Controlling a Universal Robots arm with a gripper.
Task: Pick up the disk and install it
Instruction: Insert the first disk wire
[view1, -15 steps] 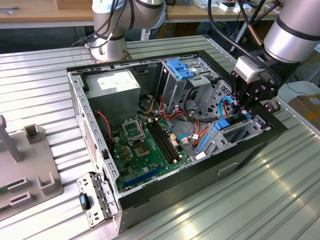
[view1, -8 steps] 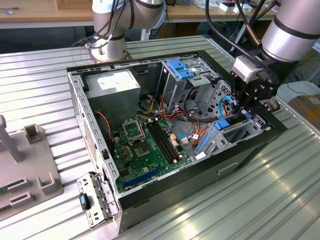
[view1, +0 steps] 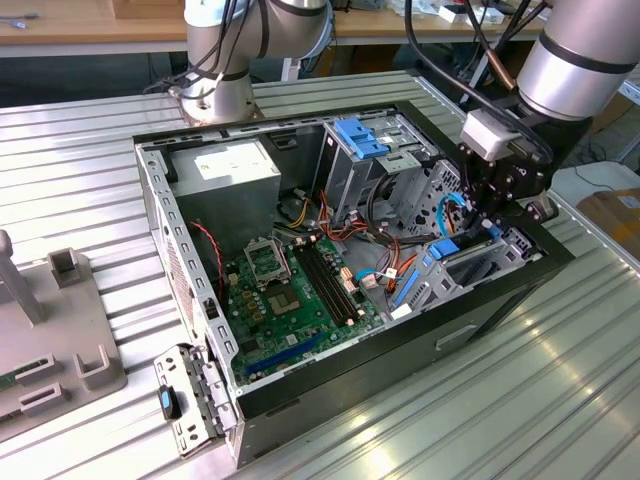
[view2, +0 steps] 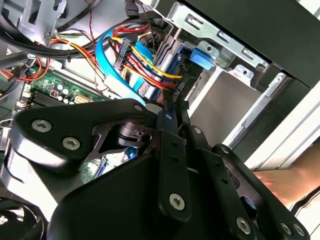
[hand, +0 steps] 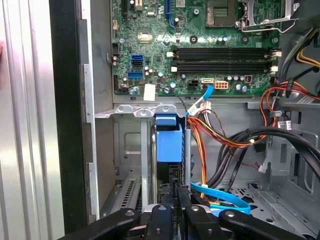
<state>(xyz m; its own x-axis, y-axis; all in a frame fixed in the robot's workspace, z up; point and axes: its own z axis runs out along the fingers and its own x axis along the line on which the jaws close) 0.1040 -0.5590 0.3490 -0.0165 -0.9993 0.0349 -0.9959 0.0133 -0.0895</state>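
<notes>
While gripper (view1: 490, 228) is at disk (hand: 169, 142), bay walls hug edges.

— Where is the disk (hand: 169, 142)?

— Inside the open computer case, standing on edge in a metal bay beside the case's side wall, below the motherboard's edge in the first wrist view.

— How does it look?

— Bright blue carrier along its edge, a blue tab at 1 end. In the exterior view its blue edge (view1: 443, 248) shows near the case's right corner.

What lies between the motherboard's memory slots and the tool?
The disk in its blue carrier, seated in the metal bay, as the first wrist view shows.
</notes>
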